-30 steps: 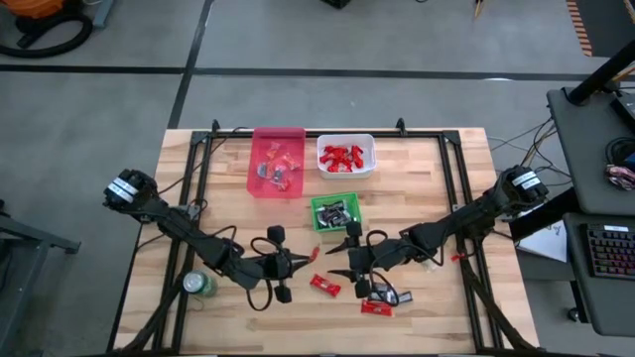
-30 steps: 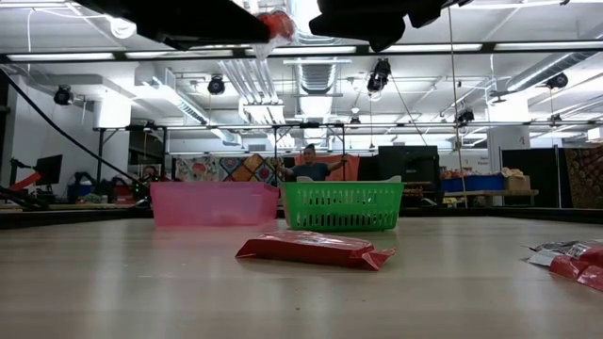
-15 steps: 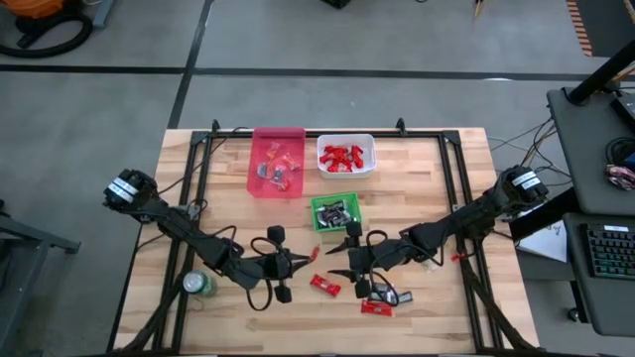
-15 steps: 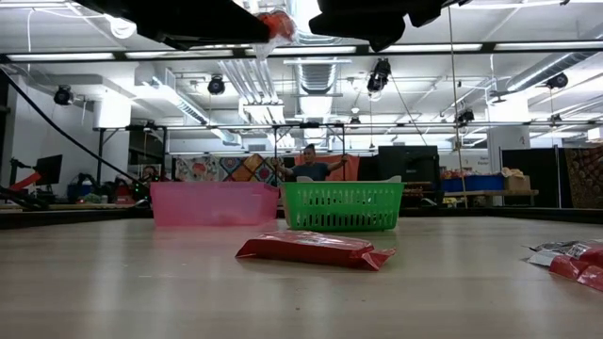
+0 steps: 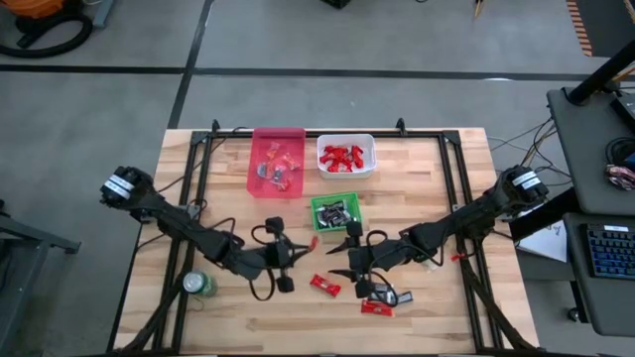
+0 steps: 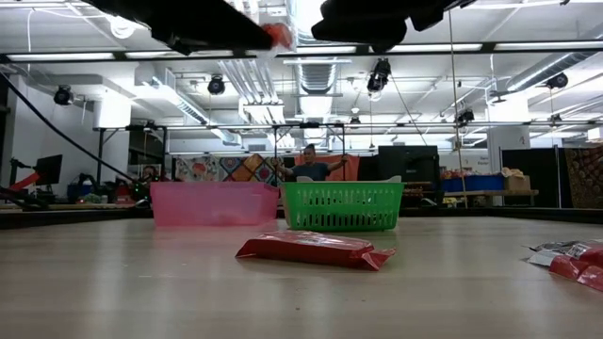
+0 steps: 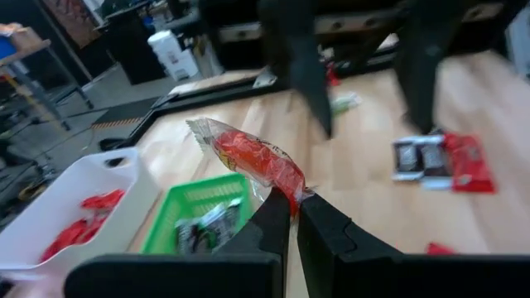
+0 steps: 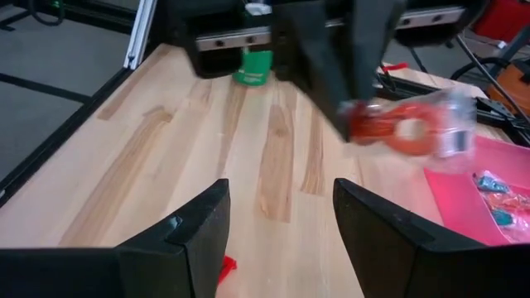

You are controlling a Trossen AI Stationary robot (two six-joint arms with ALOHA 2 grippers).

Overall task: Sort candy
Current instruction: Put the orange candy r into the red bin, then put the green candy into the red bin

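Left gripper [image 7: 286,207] hangs above mid-tabletop, fingers pinched tight on a red sweet [image 7: 257,161] sticking out lengthwise. White bin [image 5: 345,156] lies toward the far edge. Right gripper [image 5: 349,260] waits beside, fingers wide.

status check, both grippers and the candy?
Left gripper shut on a red-wrapped candy, raised above the table. Right gripper open, empty, hovering mid-table. Loose red candy on the wood. Nothing in the way.

Red candy [image 7: 257,161], green bin [image 5: 335,212], pink bin [image 5: 277,162].
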